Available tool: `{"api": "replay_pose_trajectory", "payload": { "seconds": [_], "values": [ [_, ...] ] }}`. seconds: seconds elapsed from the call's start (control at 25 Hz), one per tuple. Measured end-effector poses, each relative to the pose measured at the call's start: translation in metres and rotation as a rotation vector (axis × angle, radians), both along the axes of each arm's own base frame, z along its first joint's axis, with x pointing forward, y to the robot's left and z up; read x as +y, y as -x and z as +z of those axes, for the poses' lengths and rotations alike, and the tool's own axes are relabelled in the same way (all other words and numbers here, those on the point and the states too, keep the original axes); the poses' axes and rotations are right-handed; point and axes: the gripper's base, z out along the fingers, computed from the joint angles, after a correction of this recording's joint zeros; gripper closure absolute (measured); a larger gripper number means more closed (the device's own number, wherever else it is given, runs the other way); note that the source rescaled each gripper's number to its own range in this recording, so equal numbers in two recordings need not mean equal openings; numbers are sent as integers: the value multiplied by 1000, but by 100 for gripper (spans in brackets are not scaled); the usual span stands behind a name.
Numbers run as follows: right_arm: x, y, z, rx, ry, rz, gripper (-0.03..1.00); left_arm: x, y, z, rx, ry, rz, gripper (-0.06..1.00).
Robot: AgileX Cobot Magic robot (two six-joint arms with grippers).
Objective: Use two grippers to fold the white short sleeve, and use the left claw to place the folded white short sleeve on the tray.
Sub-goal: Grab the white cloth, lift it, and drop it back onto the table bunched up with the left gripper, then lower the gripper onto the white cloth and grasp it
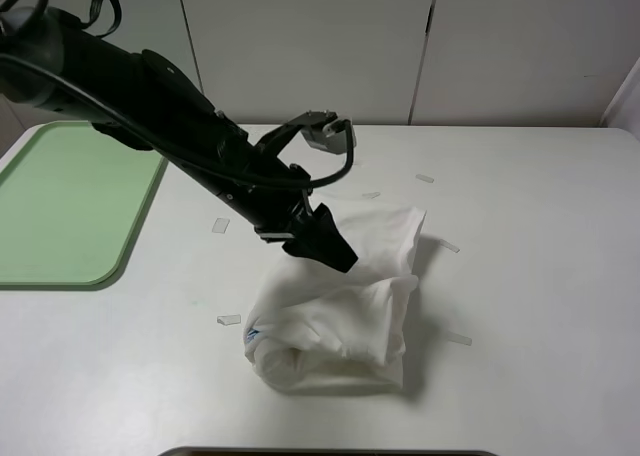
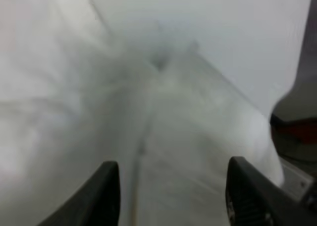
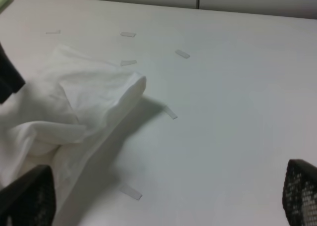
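The white short sleeve [image 1: 335,311] lies bunched and folded on the table's middle, a small blue print at its near left corner. My left gripper [image 1: 328,244] reaches down from the left onto the bundle's upper left part. In the left wrist view its black fingers [image 2: 106,191] stand apart with blurred white cloth [image 2: 163,137] filling the space between and beyond them; whether they pinch it is unclear. The pale green tray [image 1: 60,206] lies at the table's left edge. My right gripper [image 3: 166,198] is open wide, right of the shirt [image 3: 84,112], nothing between its fingers.
Several small pale tape strips [image 1: 229,320] are stuck on the white table [image 1: 540,276] around the shirt. White cabinet doors [image 1: 310,46] stand behind the table. The left arm [image 1: 150,96] stretches over the tray's far right corner.
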Motion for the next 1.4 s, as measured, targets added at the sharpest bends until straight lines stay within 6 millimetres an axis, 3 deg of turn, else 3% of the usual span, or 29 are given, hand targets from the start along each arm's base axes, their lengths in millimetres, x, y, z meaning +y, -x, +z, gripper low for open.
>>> {"api": "replay_pose_trajectory", "payload": {
  "seconds": [0.44, 0.72, 1.08, 1.28, 1.4],
  "values": [
    [0, 0, 0, 0, 0, 0, -3, -21, 55, -20, 66, -44, -183, 45],
    [0, 0, 0, 0, 0, 0, -3, -31, 73, -35, 101, -72, -249, 45],
    [0, 0, 0, 1, -2, -1, -3, -33, 74, -29, 110, -48, -242, 45],
    [0, 0, 0, 1, -2, -1, -3, -23, 59, 5, 2, 18, -153, 45],
    [0, 0, 0, 1, -3, -1, -3, -6, 38, 19, -28, 52, -47, 45]
  ]
}}
